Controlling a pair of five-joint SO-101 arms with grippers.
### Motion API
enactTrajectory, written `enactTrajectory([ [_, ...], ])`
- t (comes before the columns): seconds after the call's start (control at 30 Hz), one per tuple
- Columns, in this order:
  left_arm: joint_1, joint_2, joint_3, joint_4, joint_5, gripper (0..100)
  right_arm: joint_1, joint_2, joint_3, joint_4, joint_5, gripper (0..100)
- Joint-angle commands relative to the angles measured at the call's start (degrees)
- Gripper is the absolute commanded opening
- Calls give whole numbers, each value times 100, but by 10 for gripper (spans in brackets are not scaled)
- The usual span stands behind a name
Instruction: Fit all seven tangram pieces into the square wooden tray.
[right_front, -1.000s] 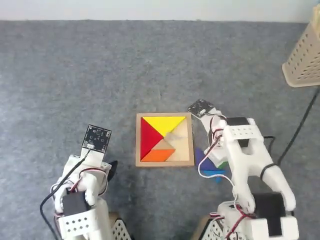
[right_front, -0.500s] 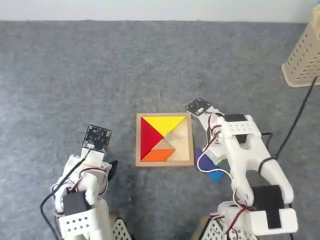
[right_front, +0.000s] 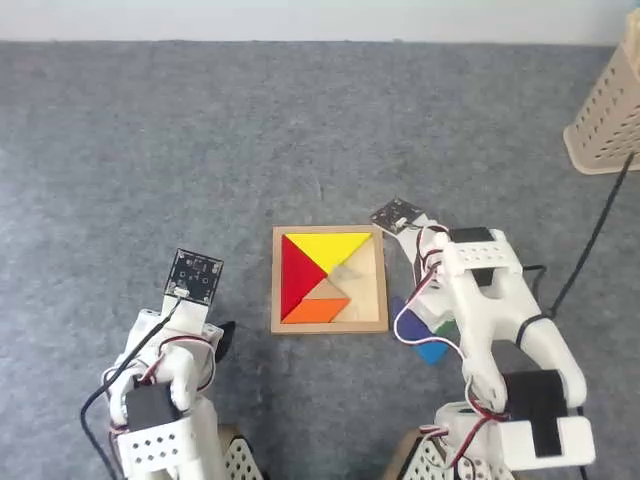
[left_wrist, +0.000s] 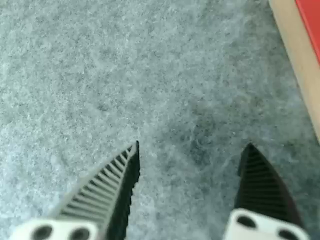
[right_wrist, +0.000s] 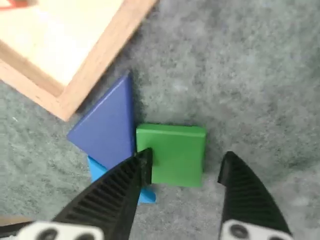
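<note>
At the lower left of the high view, the left arm (right_front: 165, 385) sits nearest, well apart from the pieces. Its jaws are spread wide over the bare grey tabletop (left_wrist: 125, 75) and grip nothing.

At the lower right, the right arm (right_front: 490, 290) hangs over the loose pieces. Its jaws are also parted and empty. They straddle the green square (right_wrist: 175, 152), one tip at the edge beside the dark blue triangle (right_wrist: 107, 127) and the other just past the opposite edge. Whether the tips touch the tabletop cannot be told. A light blue piece (right_wrist: 97, 172) lies against the triangle, partly hidden behind one jaw.

Just beyond these pieces lies the square wooden tray (right_front: 330, 327), at the centre of the high view. It holds a red triangle (right_front: 297, 277) at its left, a yellow triangle (right_front: 325, 247) along its top and an orange triangle (right_front: 315, 311) at the bottom. Its right part shows pale wood.

A perforated beige basket (right_front: 610, 110) stands at the upper right.

The square looks light, stiff and thin, with smooth painted faces. It is probably best pinched low across two opposite flat edges. The triangle pressed against one edge leaves little room for a tip, so it may be nudged.
</note>
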Motion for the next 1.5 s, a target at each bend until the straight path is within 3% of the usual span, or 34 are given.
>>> enactTrajectory([
  [0.0, 18, -97, -75, 9, 35, 299, 40, -303, 229, 154, -18, 267],
  [0.47, 18, -97, -75, 9, 35, 299, 101, -1191, 352, 163, -220, 316],
  [0.73, 18, -97, -75, 9, 35, 299, -347, -1824, 1002, 171, -255, 314],
  [0.97, 18, -97, -75, 9, 35, 299, -488, -901, 923, -145, -246, 314],
  [1.27, 18, -97, -75, 9, 35, 299, 532, 470, -237, -330, -237, 314],
  [1.47, 18, -97, -75, 9, 35, 299, 629, 541, -396, -330, -35, 314],
])
